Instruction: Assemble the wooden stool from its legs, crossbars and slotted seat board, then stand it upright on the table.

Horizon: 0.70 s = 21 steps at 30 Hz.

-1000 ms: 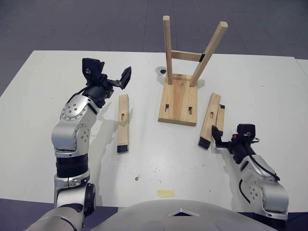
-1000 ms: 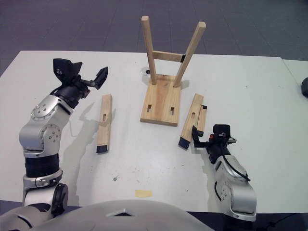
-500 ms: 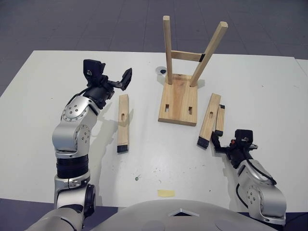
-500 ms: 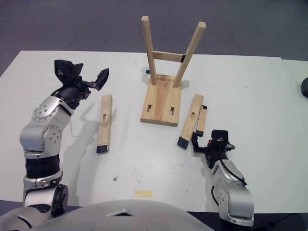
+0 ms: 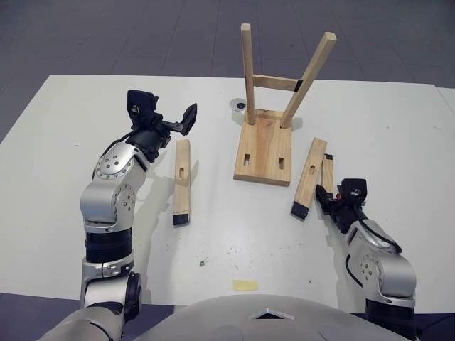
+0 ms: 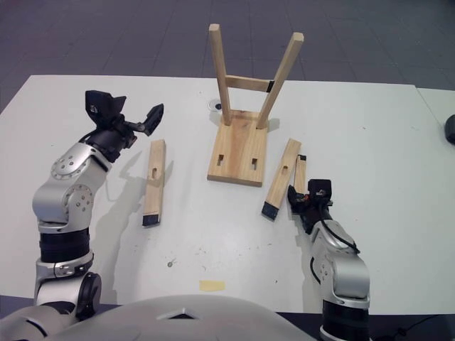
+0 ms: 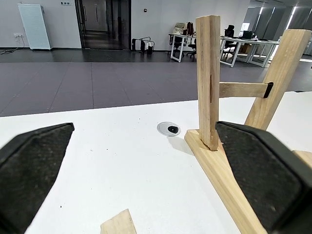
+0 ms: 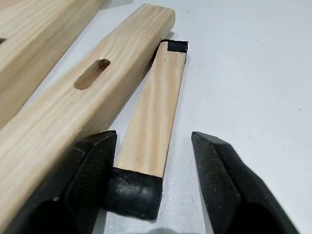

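Observation:
The slotted seat board (image 5: 264, 148) lies flat mid-table with two legs (image 5: 247, 71) and a crossbar (image 5: 274, 82) standing up from its far end. One loose leg (image 5: 183, 181) lies left of it, another (image 5: 309, 176) right of it. A short crossbar (image 8: 153, 117) with black tips lies beside the right leg. My right gripper (image 5: 328, 201) is open, low on the table, its fingers (image 8: 90, 165) straddling the crossbar's near black end. My left gripper (image 5: 174, 121) hangs open in the air above the left leg's far end, holding nothing.
A round grommet (image 5: 238, 104) sits in the table behind the seat board. A yellow scrap (image 5: 245, 285) lies near the front edge. A dark object (image 6: 449, 128) shows at the far right. There is open table (image 5: 398, 142) on the right.
My right gripper came down a little at the short crossbar's near end. My left gripper drifted slightly right.

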### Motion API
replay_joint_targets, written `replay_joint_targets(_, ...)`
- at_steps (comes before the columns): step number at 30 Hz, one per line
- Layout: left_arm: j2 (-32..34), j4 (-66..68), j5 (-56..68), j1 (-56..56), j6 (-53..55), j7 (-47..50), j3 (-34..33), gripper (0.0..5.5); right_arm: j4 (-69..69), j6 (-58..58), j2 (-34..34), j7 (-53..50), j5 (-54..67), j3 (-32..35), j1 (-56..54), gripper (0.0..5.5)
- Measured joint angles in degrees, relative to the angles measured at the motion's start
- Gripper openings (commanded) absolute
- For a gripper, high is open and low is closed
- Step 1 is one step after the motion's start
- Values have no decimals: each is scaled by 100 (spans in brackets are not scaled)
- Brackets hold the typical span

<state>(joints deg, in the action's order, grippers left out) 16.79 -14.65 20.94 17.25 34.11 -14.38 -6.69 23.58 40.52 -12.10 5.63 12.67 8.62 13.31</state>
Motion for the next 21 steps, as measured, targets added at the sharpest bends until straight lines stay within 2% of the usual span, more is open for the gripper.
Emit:
replay_joint_targets(8, -21, 7, -66, 0, -1, 2, 35, 540, -49, 34, 175, -167, 49, 223, -61, 130)
replay_joint_targets(16, -63, 7, -112, -22, -22, 24, 56, 540, -245, -160, 101, -179, -40, 258, -162, 129)
replay_joint_targets(21, -270, -77, 181, 75, 54, 86, -82, 540, -795, -1770, -143, -767, -803, 662, -641, 129)
